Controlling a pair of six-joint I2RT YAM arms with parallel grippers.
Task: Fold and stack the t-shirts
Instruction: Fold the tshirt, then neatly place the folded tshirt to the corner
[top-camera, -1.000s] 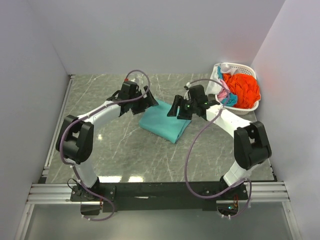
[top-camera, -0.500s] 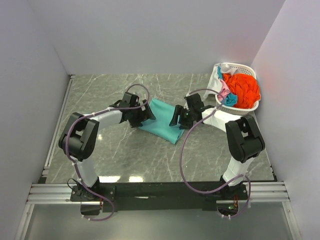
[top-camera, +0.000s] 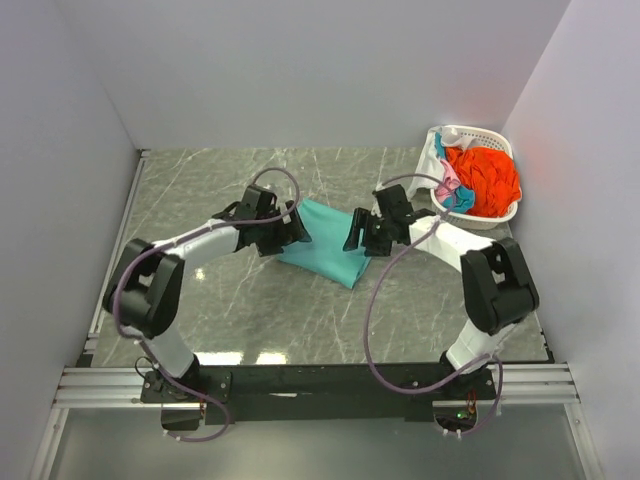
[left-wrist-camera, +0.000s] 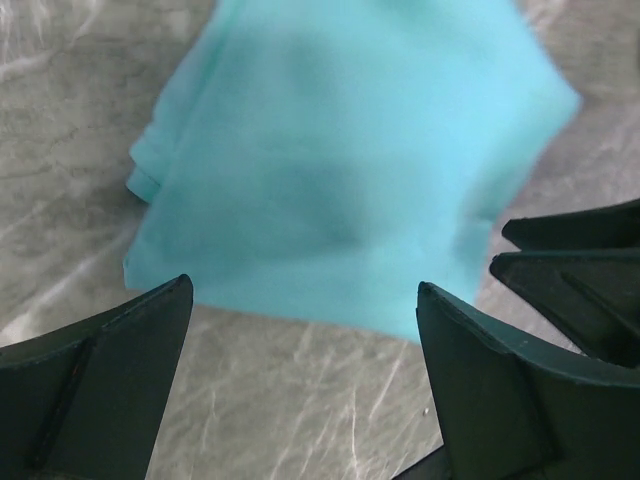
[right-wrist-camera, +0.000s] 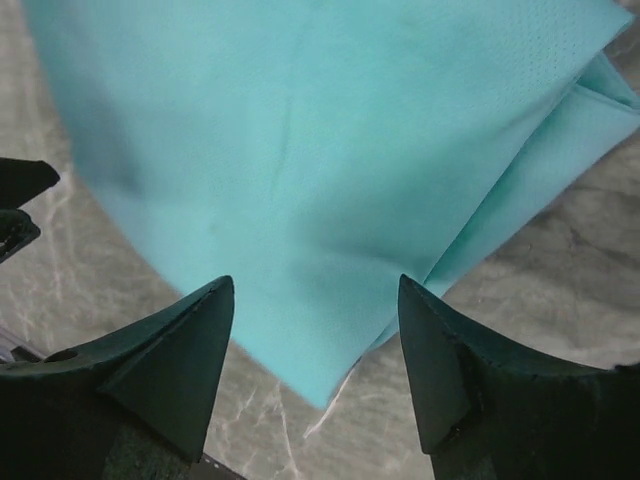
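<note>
Drawn in and down over the marble table (top-camera: 200, 190) since a second ago: both arms, elbows tucked, wrists off the far edge and onto the flanks of the teal t-shirt (top-camera: 325, 250). Lying folded and flat, well left of the basket (top-camera: 480, 222), and more hidden by the grippers than a second back. Reads as a fold just finished, with squaring-up or another fold next, though only as a judgement.

Parked on the side away from the basket: the left gripper (top-camera: 290, 232), fingers spread, nothing between them. Parked on the basket side: the right gripper (top-camera: 352, 232), likewise splayed and empty, cloth just beyond the tips.

Heaped inside the basket: the orange-red t-shirt (top-camera: 485, 175), pink and blue cloth (top-camera: 452, 190) beside it — so most of the job ahead.

Hard to tell from above whether either claw touches cloth. Blurred in the left wrist view, layer count unreadable. Hidden too — the basket's depths.
</note>
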